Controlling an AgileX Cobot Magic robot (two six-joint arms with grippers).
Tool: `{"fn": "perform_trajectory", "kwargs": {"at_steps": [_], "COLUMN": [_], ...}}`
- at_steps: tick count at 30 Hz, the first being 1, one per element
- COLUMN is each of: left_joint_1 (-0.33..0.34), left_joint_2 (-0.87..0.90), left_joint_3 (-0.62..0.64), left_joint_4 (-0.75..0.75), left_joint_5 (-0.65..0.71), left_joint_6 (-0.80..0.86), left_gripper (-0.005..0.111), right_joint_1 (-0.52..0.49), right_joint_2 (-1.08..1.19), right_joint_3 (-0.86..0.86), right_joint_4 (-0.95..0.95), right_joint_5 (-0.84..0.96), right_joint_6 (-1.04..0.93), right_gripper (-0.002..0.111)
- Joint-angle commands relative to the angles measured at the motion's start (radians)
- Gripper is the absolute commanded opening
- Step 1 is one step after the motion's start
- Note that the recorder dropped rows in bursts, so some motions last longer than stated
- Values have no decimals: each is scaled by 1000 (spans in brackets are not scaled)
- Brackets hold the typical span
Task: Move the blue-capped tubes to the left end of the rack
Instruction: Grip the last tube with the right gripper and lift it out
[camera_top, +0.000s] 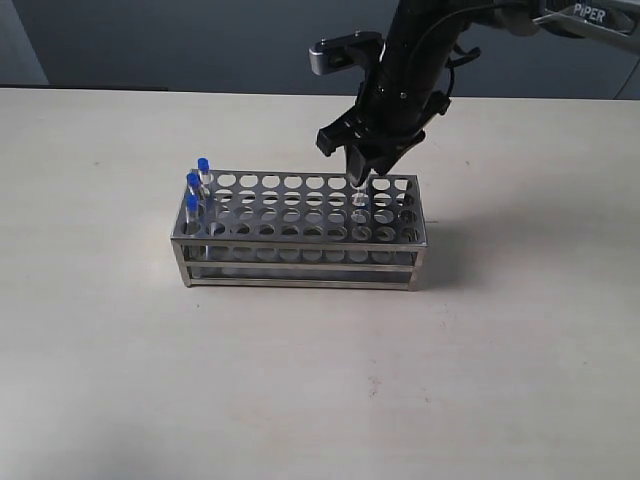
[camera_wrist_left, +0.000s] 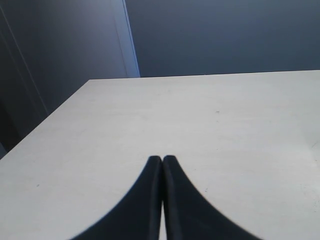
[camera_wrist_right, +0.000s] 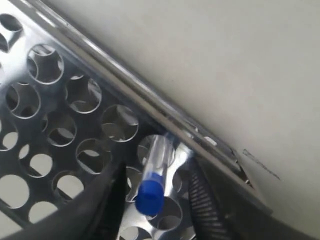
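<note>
Three blue-capped tubes (camera_top: 193, 182) in the rack (camera_top: 300, 246)

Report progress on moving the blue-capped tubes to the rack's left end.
Done: three blue-capped tubes stand in holes at the left end of the rack. In hand: the right gripper is down over the fourth tube near the right end, jaws either side with gaps showing, so not yet gripped. The left gripper is shut over the table. Left: grip, lift, carry it left.
</note>
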Motion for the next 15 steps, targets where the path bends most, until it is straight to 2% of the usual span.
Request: {"fn": "perform_trajectory", "kwargs": {"at_steps": [1,5,6,15], "left_joint_1": [-8,-8,-8,-8], "left_joint_2": [-4,-4,-4,-4], "left_joint_3": [5,5,5,5], "left_joint_4": [1,1,1,1], "left_joint_5": [-12,-12,-12,-12], "left_joint_6": [-4,-4,-4,-4], "left_gripper": [0,0,0,0], "right_joint_1": [-6,-6,-6,-6], "right_joint_2": [6,6,6,-36], "right_joint_3": [4,4,4,4], "right_joint_4": [-4,-4,-6,-7], "right_joint_5": [3,1,1,3], "right_joint_6": [-2,-2,-2,-8], "right_gripper": [30,2,-1,-1]}}
